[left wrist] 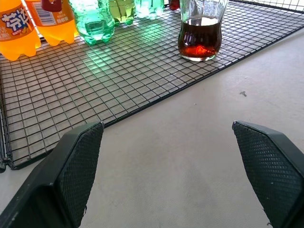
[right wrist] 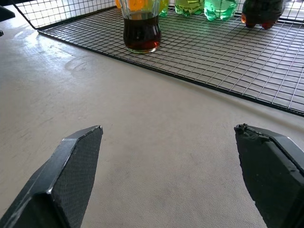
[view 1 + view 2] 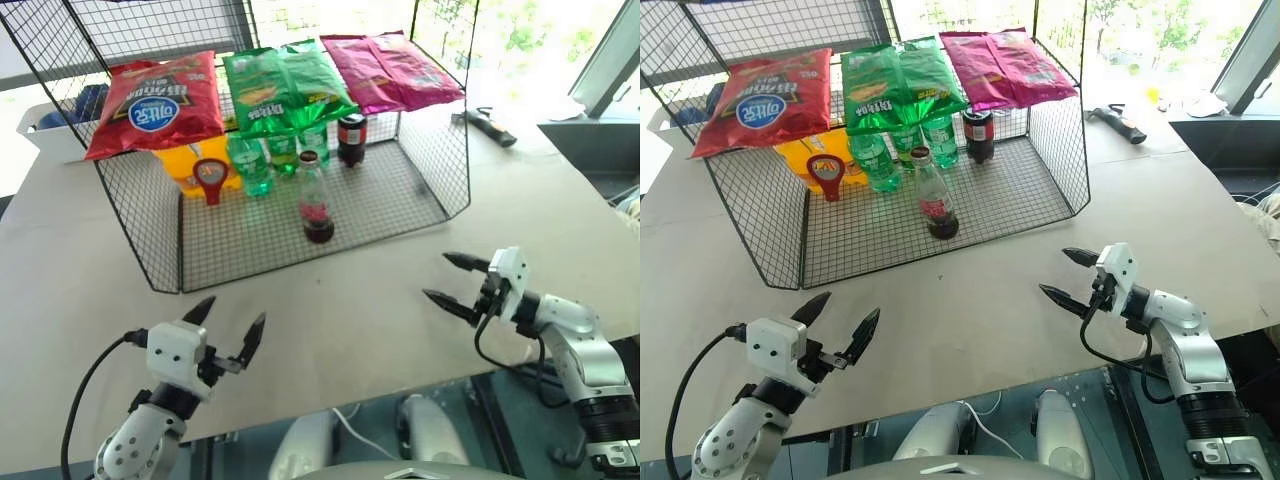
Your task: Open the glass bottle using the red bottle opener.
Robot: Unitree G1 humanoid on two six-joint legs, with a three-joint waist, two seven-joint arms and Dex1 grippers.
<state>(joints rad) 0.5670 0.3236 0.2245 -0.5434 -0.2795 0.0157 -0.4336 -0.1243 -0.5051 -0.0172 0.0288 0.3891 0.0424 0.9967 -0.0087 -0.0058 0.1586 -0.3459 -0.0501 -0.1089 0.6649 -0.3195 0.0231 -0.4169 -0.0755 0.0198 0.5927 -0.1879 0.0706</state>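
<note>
Both pincers spread wide and empty, hovering low over the near part of the table (image 3: 60,270): left pincer (image 3: 231,326) near left, right pincer (image 3: 455,281) near right, turned inward to the left. Farther off, between the two, standing upright on the wire rack (image 3: 260,240) floor just inside its open front: glass bottle (image 3: 315,200), long axis vertical, dark liquid low inside. Probably nearer the left pincer. Red opener (image 3: 210,178) farther and to the left, ring head up, leaning against the orange bottles (image 3: 185,160), closer to the left side. Red band on the bottle too small to read; chip bags (image 3: 160,100) on top carry writing, not legible.
</note>
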